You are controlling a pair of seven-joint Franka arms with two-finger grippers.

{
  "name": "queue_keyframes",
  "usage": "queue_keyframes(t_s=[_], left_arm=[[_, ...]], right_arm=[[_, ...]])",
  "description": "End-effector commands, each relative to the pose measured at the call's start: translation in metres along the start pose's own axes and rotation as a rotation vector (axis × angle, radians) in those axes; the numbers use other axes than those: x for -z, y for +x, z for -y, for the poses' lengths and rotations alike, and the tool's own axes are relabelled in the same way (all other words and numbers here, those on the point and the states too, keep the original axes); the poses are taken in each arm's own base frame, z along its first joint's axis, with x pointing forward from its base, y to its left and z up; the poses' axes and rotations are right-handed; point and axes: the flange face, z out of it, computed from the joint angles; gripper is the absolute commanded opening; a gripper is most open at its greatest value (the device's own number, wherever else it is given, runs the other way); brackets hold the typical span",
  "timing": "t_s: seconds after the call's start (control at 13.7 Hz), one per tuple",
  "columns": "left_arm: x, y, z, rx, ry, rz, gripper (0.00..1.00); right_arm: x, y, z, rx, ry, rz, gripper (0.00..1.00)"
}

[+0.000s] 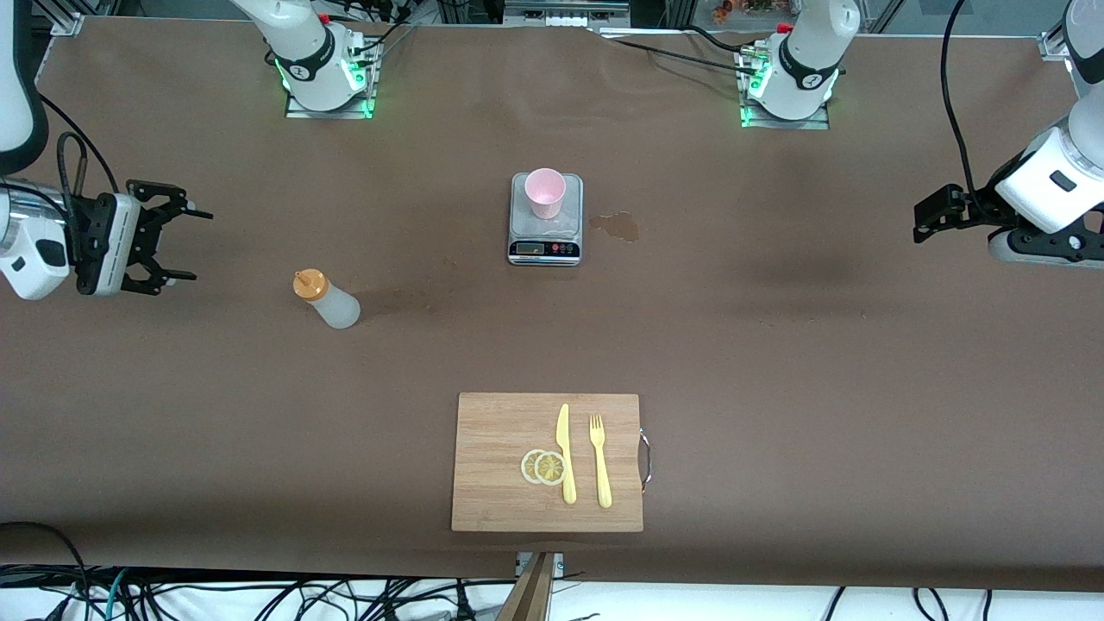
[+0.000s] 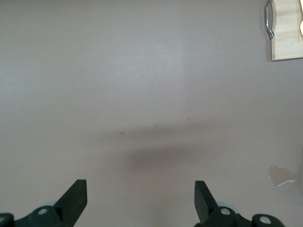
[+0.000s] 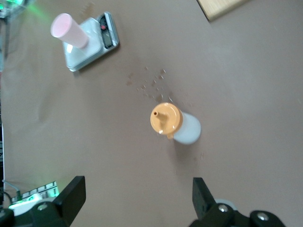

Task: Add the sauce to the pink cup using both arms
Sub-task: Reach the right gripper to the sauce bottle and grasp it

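A smooth, pale pink cup (image 1: 545, 191), round-rimmed and slightly tapered, stands upright on the platform of a small grey kitchen scale (image 1: 545, 244) near the middle of the table. Toward the right arm's end, and nearer the front camera than the scale, a translucent whitish squeeze bottle (image 1: 332, 304) with an orange nozzle cap (image 1: 310, 284) stands upright and well apart from the cup. Nearest the front camera lies a rectangular bamboo cutting board (image 1: 492, 457) with a metal handle, carrying a yellow plastic knife (image 1: 565, 453), a yellow plastic fork (image 1: 599, 461) and two lemon slices (image 1: 543, 467). The table (image 1: 776, 345) is covered in matte brown sheeting, with a glossy stain (image 1: 617, 225) just beside the scale and faint specks near the bottle; cables hang below its near edge. Wide bare sheeting lies between the objects. The right gripper (image 1: 181, 244) hangs over the table's right-arm end, its black fingers spread wide and holding nothing, with the bottle in its wrist view. The left gripper (image 2: 140, 198) waits over the bare left-arm end, fingers likewise spread and holding nothing.
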Motion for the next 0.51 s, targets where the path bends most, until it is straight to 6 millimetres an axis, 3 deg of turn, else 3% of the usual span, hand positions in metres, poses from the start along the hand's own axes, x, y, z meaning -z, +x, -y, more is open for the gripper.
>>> queue_keyframes(t_s=[0.0, 0.15, 0.44], left_arm=[[0.003, -0.001, -0.005, -0.040, -0.001, -0.002, 1.00], [0.002, -0.001, -0.004, -0.037, -0.002, -0.001, 1.00], [0.006, 0.006, -0.004, -0.042, 0.005, -0.013, 1.00]], right_arm=[[-0.031, -0.028, -0.029, 0.142, 0.043, -0.134, 1.00], [-0.071, -0.055, -0.058, 0.263, 0.077, -0.255, 1.00], [-0.141, -0.091, -0.092, 0.416, 0.101, -0.444, 1.00]])
